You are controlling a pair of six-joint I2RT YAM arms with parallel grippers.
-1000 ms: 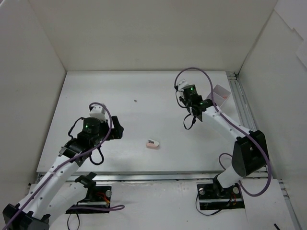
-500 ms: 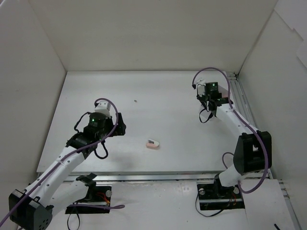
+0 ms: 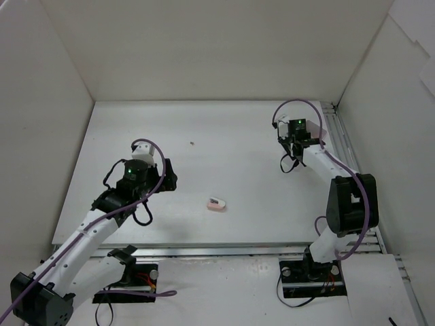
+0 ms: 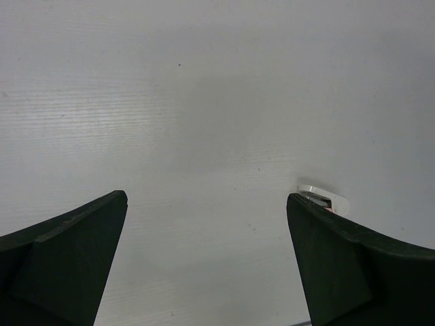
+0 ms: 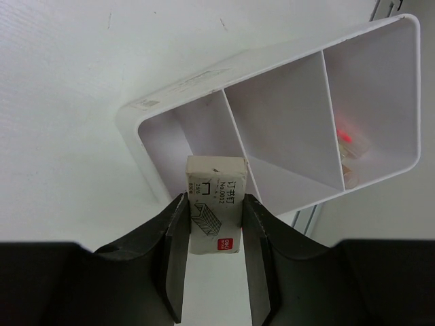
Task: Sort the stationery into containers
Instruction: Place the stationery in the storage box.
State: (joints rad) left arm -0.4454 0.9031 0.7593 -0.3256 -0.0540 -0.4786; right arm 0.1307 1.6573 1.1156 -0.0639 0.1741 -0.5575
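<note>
White worktop [image 3: 170, 129] fills the top view, and on it we see both arms reaching out from the bottom edge. At the right of that view the right arm rises from its base, folds at the elbow and stretches up and to the left, toward the upper right corner of the worktop. The right end effector [image 5: 214, 199] is clamped on a cream staple box [image 5: 216, 214], one finger pressing each long side. The box's printed face is toward the wrist camera.

Beyond the box lies the white container [image 5: 279, 129], a tray with three compartments, set at a slant in the upper half of the wrist view. The staple box overlaps its near wall, where the divider between the left and middle compartments starts. In the right compartment we make out a red-tipped piece [image 5: 345, 139]. A metal rail [image 3: 336, 136] runs just beside the container.

At the left, the left arm slants up from the lower left corner. The left end effector [image 4: 206, 197] hangs over bare worktop with its fingers spread wide and nothing between them. A white-pink stapler [image 4: 323, 199] lies just past the finger at the right of the wrist view. A dark speck [image 3: 192, 143] sits farther up the worktop.
</note>
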